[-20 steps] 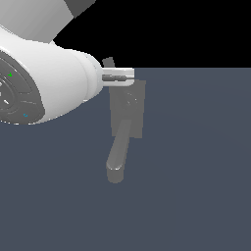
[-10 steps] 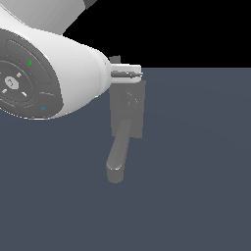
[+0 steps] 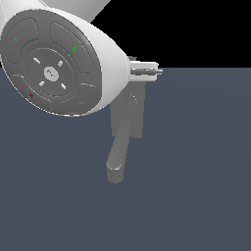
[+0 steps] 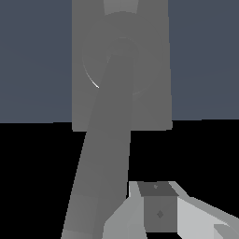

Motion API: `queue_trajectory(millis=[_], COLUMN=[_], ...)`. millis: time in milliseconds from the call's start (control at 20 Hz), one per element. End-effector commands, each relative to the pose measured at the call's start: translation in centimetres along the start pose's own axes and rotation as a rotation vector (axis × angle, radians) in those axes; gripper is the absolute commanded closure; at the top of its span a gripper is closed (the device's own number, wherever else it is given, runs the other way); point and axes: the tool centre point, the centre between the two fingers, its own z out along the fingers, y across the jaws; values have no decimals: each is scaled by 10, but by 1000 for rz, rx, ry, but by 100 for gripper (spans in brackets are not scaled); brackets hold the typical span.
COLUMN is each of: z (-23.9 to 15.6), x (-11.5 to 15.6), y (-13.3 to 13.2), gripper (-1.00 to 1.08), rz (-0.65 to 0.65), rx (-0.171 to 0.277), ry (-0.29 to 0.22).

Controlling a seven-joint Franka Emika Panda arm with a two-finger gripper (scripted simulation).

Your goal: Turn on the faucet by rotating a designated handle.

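Arm [image 3: 63, 63]: large white body with a round grey end cap fills the upper part of the exterior view's left, covering part of what lies behind it.

Floor [image 3: 196, 171]: flat dark blue-grey plane, black beyond its far edge.

Faucet [image 3: 135, 112]: dull grey, matte, standing near the middle of the exterior view, partly behind the arm. Flat rectangular back plate, upright. In the wrist view the plate [image 4: 154, 70] shows a round hub [image 4: 119, 60] raised at its centre, a thin bright glint on the hub's rim.

Spout [image 3: 118, 154]: thick rounded tube, running from the plate toward the exterior camera and ending in a blunt face. In the wrist view a long grey bar-like shape [image 4: 100, 163] runs from the hub to the frame edge, widening as it comes nearer; whether this is spout or handle cannot be told.

Handle: not picked out with certainty in either view.

Gripper [image 3: 147, 71]: white with a dark grey tip, just above the plate's top edge, pointing toward the exterior view's right. One finger [image 4: 158, 210] shows in the wrist view, beside the grey bar. Whether the jaws are spread or closed cannot be told; contact with the faucet is unclear.
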Motion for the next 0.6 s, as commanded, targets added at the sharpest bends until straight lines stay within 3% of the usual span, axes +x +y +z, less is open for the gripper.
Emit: queue_trajectory(millis=[0, 100, 150, 550], z=[7, 8, 0, 3], x=[-21, -22, -2, -2], y=[-18, -22, -12, -42], gripper=[108, 108, 108, 108], rz=[5, 5, 29, 20], rx=[15, 15, 17, 16], ry=[-39, -40, -17, -26])
